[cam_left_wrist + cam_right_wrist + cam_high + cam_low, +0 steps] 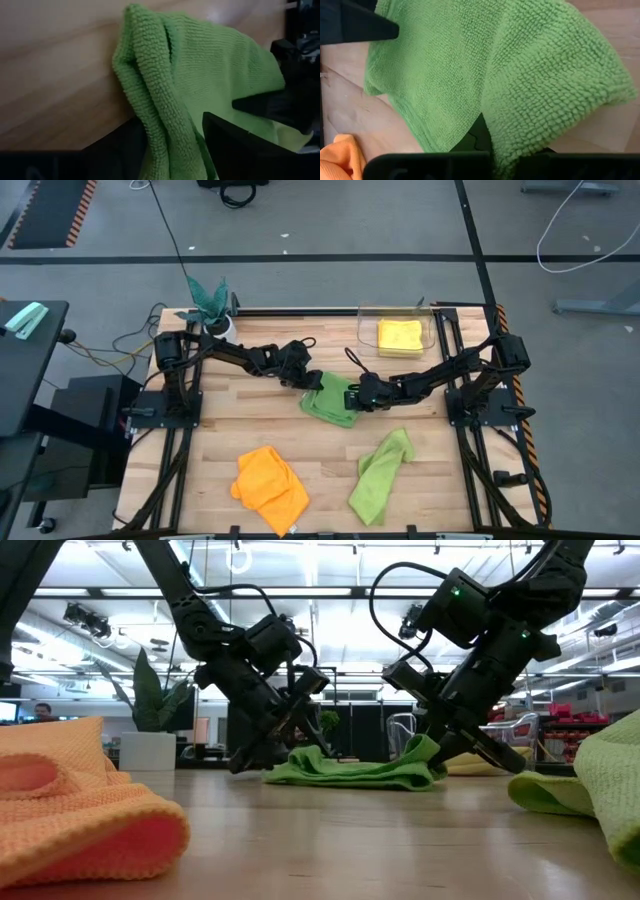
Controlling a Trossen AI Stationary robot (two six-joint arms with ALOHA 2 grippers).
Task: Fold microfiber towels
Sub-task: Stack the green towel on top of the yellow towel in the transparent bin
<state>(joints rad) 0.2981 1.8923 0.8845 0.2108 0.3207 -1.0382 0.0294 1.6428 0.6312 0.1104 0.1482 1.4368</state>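
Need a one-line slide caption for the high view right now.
Both end effectors, left and right, meet at the center lime green towel mid-fold.

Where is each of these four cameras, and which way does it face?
High: overhead, facing down on table and both arms.
Low: table height, facing across; both arms descend.
Left wrist: on left arm, past its open pincer.
Right wrist: on right arm; right pincer shut on green towel.
Shared: all show that green towel.
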